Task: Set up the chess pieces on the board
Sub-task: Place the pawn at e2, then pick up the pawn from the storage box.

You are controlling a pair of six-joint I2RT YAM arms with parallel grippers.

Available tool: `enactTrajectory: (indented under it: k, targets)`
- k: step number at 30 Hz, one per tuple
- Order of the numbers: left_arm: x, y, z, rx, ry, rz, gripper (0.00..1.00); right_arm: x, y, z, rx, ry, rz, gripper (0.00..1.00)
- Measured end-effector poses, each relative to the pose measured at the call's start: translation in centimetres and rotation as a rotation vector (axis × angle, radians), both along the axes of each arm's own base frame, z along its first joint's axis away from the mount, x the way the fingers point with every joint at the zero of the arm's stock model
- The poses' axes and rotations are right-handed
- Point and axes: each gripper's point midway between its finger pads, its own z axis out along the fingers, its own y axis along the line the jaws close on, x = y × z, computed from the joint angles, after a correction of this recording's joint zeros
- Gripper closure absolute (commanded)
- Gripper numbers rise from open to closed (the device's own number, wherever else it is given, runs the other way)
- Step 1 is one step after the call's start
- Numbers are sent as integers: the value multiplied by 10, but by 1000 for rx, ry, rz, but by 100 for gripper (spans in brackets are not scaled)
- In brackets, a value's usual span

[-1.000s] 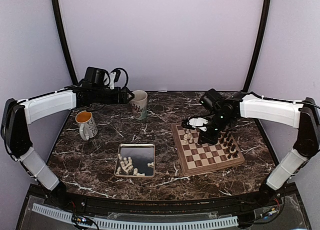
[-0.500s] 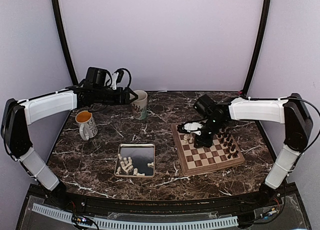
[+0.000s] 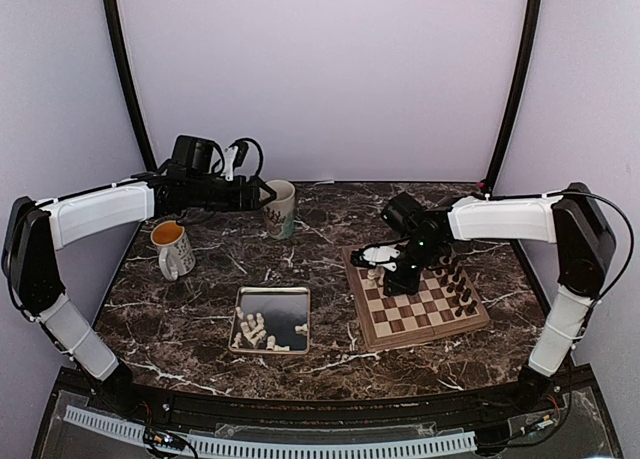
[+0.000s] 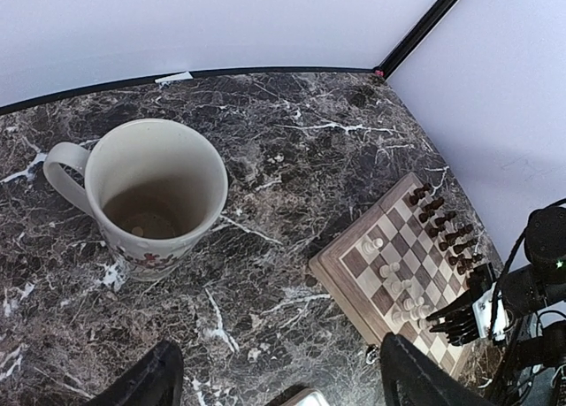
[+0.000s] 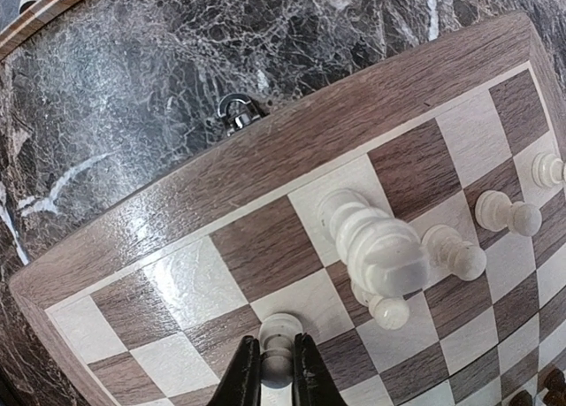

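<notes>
Right gripper pinching white pawn on board; crooked release could topple it into tall piece just beside; left gripper spread wide, empty

No text you can read in any view.
The cream ceramic mug at centre left of your left wrist view has a reddish printed pattern low on its wall, but you can make out no letters in it. The white mug with an orange inside, at left of your top view, shows too small to read.
</notes>
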Motion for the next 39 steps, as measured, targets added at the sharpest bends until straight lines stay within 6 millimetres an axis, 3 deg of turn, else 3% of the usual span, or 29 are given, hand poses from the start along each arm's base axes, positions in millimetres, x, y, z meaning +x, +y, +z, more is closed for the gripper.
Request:
enactTrajectory:
  k: [19, 23, 26, 31, 35, 39]
  targets:
    - [-1, -2, 1, -8, 2, -13, 21, 4, 3, -2, 4, -7, -9, 74]
    - [-2, -2, 1, -8, 2, -14, 27, 4, 2, -1, 5, -7, -13, 73]
    - [-2, -2, 1, -3, -3, -17, 31, 4, 1, 6, 10, -17, -22, 71]
    - [-3, 1, -7, 57, -1, 1, 33, 2, -8, 37, 66, -76, -43, 69]
    - [-18, -14, -9, 154, -6, -32, 37, -2, -27, 59, 137, -121, -88, 69]
    - [-57, -49, -16, 212, -2, -162, 41, 8, -51, 56, 192, -116, -182, 69]
